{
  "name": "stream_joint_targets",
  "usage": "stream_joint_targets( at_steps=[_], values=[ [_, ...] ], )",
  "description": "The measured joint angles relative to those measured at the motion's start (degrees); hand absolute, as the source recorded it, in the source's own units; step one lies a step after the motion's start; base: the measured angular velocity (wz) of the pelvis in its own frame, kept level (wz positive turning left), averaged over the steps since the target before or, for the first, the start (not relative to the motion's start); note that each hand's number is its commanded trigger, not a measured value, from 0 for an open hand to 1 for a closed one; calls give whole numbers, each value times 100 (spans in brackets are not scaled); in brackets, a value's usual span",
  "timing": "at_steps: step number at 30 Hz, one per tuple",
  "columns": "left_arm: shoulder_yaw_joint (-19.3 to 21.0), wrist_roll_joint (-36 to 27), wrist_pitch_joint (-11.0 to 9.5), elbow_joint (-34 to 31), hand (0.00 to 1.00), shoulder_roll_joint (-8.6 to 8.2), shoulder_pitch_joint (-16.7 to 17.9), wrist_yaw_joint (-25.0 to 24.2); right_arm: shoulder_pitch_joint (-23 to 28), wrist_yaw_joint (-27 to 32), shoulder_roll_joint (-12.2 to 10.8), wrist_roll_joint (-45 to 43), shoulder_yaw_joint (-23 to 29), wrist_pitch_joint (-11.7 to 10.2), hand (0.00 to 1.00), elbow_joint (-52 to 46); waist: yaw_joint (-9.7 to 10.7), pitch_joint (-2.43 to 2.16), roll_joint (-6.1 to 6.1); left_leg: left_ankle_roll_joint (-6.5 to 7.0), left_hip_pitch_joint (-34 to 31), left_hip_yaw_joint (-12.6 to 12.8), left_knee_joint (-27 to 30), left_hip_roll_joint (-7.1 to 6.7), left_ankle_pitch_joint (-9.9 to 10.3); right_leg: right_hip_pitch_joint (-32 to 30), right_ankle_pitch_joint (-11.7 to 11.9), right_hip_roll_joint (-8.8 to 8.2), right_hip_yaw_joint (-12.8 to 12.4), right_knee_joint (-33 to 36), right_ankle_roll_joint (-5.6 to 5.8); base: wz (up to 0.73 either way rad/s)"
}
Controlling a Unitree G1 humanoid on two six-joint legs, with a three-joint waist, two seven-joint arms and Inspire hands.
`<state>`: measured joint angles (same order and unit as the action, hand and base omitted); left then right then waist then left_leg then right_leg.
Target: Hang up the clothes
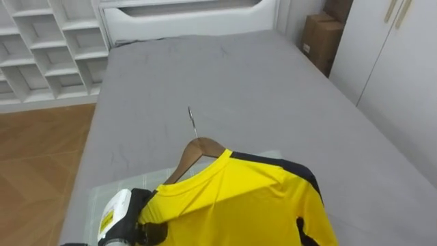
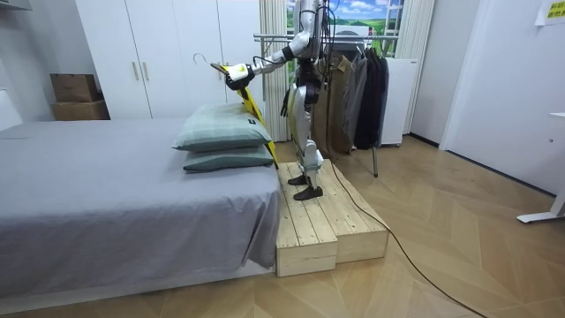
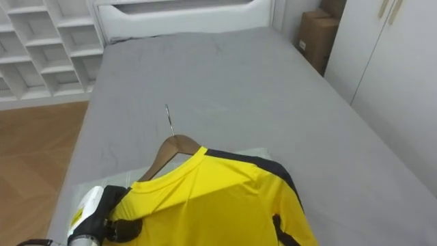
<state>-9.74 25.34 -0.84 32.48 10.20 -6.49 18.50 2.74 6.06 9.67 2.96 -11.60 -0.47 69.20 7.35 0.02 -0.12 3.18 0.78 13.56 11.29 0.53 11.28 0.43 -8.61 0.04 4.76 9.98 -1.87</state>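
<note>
A yellow shirt [image 1: 239, 198] with dark shoulder stripes hangs on a wooden hanger [image 1: 199, 149] whose metal hook [image 1: 193, 123] points away over the bed. My left hand [image 1: 140, 222] is at the lower left, shut on the shirt's shoulder and the hanger end. In the room view I stand on a wooden platform [image 2: 322, 225] beside the bed, holding the shirt [image 2: 243, 84] out over the pillows. My right hand [image 2: 288, 104] hangs low by my hip, too small to read.
The grey bed [image 1: 239, 82] stretches ahead to a white headboard [image 1: 184, 17]. Two pale green pillows [image 2: 225, 137] lie under the shirt. A clothes rack [image 2: 353, 79] with dark garments stands behind me. White shelves [image 1: 48, 48] are on the left, wardrobe doors [image 1: 389, 61] on the right.
</note>
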Motion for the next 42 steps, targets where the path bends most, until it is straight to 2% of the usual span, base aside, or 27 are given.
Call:
stream_joint_targets(
  at_steps=[8,13,17,22,26,30,33,35,37,41,42],
  values=[
    [0,242,2,-32,100,24,3,7,5,-76,6,56,78,-20,0,183,23,6,-28,0,80,-11,-70,-13,0,70,12,-2,-4,-40,10,0],
    [-135,794,3,-360,100,94,33,237,60,-50,80,-498,164,5,0,392,60,9,-20,0,113,-30,-93,-24,0,112,10,-8,10,-44,15,0],
    [-401,811,1,-464,100,219,47,432,77,35,126,-1018,161,110,0,509,83,26,23,0,201,-32,-162,-36,0,185,-1,2,6,-53,28,0],
    [-495,852,1,-464,100,227,172,513,65,217,141,-1292,168,183,0,516,87,31,28,-1,220,-42,-156,-39,-2,184,-1,5,4,-49,27,0],
    [-503,1148,3,-516,100,276,291,539,32,386,171,-1517,234,192,0,480,-3,39,12,-2,222,-40,-162,-41,-3,172,-3,10,-7,-43,27,-2],
    [-494,1163,3,-851,100,501,596,687,-199,792,214,-1627,460,240,0,368,-14,49,-33,-2,209,-42,-164,-44,-3,161,-21,9,10,-36,27,0],
    [-435,1214,1,-1042,100,506,706,720,-295,1121,278,-1874,798,233,0,98,-123,39,-70,-2,212,-51,-160,-50,-3,169,-21,15,30,-47,27,2],
    [-398,1253,0,-1042,100,507,723,802,-393,1467,330,-2281,1039,96,0,-124,-135,43,-81,-1,235,-125,-149,-65,-4,235,-21,4,95,-69,27,15],
    [-400,1248,-14,-1042,100,510,760,829,-403,1723,376,-2397,1068,-4,0,-287,-157,40,-93,-1,285,-135,-158,-66,-4,315,-21,4,115,-131,28,11],
    [-402,1251,-24,-1041,100,586,862,860,-394,2133,371,-2831,1061,-26,0,-1006,-199,40,-109,-4,322,-143,-158,-63,-5,354,-26,7,115,-128,32,-1],
    [-404,1246,-46,-1038,100,581,881,860,-393,2276,371,-3104,1056,-38,0,-1230,-263,48,-124,-5,351,-130,-160,-61,-6,366,-25,16,77,-127,32,-12]
  ],
)
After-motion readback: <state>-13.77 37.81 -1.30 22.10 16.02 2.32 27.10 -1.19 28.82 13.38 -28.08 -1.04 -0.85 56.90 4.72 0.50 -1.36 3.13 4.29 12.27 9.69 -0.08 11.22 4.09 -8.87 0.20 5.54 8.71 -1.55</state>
